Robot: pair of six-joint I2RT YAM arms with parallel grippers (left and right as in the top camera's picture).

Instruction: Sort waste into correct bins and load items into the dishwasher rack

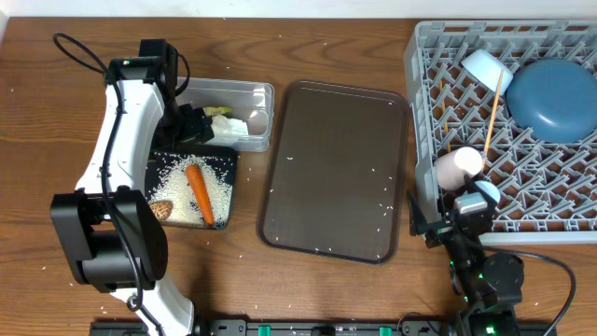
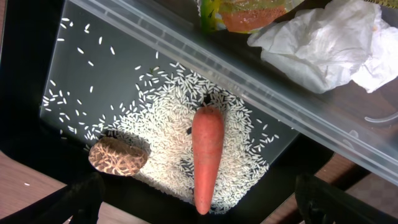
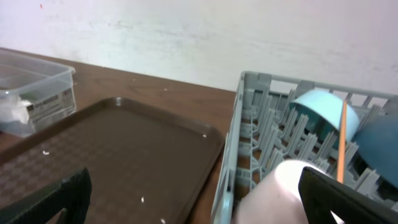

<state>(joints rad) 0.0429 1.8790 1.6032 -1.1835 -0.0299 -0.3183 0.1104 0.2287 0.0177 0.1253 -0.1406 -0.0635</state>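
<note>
the left gripper [image 2: 202,206] hangs with its jaws spread wide and nothing between them, looking straight down on the shallow black tray [image 2: 81,56]. the orange carrot [image 2: 207,155] lies directly under it, thin tip toward the gap between the fingers, on a bed of white rice grains [image 2: 155,137], with the small brown food lump [image 2: 118,155] just beside it. the carrot looks firm, smooth and light, so a pinch across its thick middle should hold, though it may roll; the lump seems softer and wants a gentle squeeze; the rice is loose and too fine to pinch. hard against the tray's far edge sits the clear plastic tub [image 2: 311,124], holding the crumpled white tissue [image 2: 323,43] and the yellow-green plastic wrapper [image 2: 245,12], both probably feather-light and squashy, easy to take at any fold. the right gripper [image 3: 199,205] is likewise spread and empty, low at the near corner of the dishwasher rack [image 1: 438,103]. the light-blue cup [image 1: 483,196] and pale pink cup [image 3: 280,186] lie in the rack just ahead of it, the small light-blue bowl [image 3: 323,109] and a wooden chopstick [image 1: 494,112] further in, the large blue round dish [image 1: 552,98] at the far side. these look hard and slick, best taken by the rim. the dark brown serving tray [image 1: 336,168] lies between the arms, stray grains on it.
</note>
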